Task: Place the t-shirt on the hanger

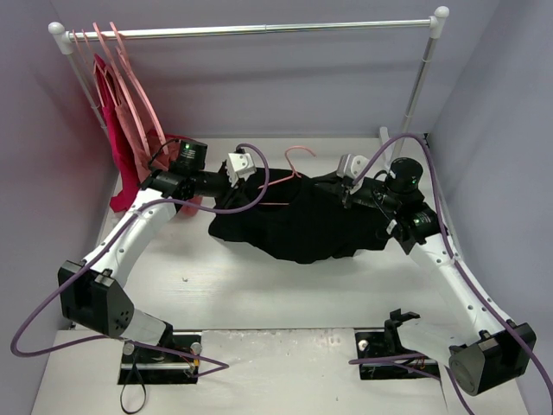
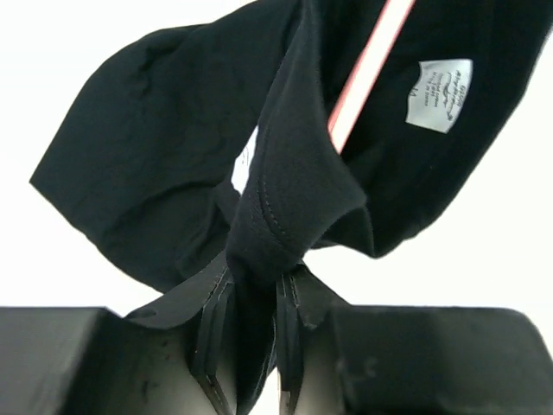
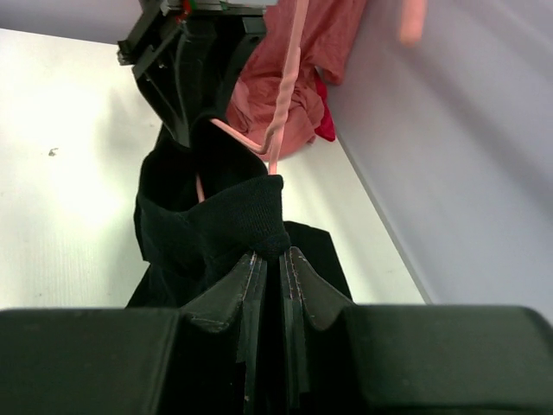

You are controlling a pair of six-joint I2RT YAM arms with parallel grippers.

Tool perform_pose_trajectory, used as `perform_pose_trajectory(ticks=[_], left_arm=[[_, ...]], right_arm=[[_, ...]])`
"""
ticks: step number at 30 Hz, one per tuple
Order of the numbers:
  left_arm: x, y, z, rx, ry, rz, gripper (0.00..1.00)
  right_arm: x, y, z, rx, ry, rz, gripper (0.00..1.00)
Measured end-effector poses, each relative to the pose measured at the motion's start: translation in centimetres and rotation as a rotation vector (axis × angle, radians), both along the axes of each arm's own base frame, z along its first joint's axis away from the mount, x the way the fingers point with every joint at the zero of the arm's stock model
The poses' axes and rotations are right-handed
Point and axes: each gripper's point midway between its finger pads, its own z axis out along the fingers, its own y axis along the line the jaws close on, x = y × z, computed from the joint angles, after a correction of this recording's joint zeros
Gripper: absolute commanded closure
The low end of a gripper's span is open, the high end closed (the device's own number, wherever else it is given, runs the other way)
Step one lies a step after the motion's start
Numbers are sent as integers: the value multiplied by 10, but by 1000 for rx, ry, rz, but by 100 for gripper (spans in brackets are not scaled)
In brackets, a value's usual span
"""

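The black t-shirt [image 1: 298,220] hangs stretched between my two grippers above the table. My left gripper [image 1: 243,175] is shut on its left part; the left wrist view shows cloth [image 2: 285,199] bunched between the jaws [image 2: 255,298]. My right gripper [image 1: 346,184] is shut on its right part, the ribbed hem [image 3: 233,220] pinched between the jaws [image 3: 272,259]. The pale-pink hanger [image 1: 294,164] sticks up from the shirt's middle, hook at the top and one arm showing at the opening. Its bar [image 2: 367,65] crosses the left wrist view; its twisted neck [image 3: 285,95] shows in the right wrist view.
A white clothes rail [image 1: 259,30] spans the back. Pink hangers with a crimson garment [image 1: 121,164] and a rose-pink garment [image 1: 143,117] hang at its left end. Walls close in left, right and back. A white label [image 2: 441,95] shows inside the shirt.
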Motion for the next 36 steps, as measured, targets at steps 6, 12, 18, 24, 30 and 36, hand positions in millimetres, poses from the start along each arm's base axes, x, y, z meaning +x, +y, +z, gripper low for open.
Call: perform_pose_trajectory(ticks=[6,12,18,24,30,36], left_arm=[[-10,-2,10,-39,17,-22,74],[-18,-11,46,-138,-21,-55,67],[-22,-14,60,-179,-31,-71,65],[-23,-16,59,-185,-14,-75,62],[-22,-18,54,-181,2,-77,59],[-17,-24,56,-190,-12,-70,66]], right_arm=[[0,0,2,2,-6,0,100],[2,4,-7,1,38,20,100],[1,5,-8,3,51,28,100],[1,5,-8,9,64,29,100],[0,7,-7,19,64,41,100],[-1,9,-6,25,72,52,100]])
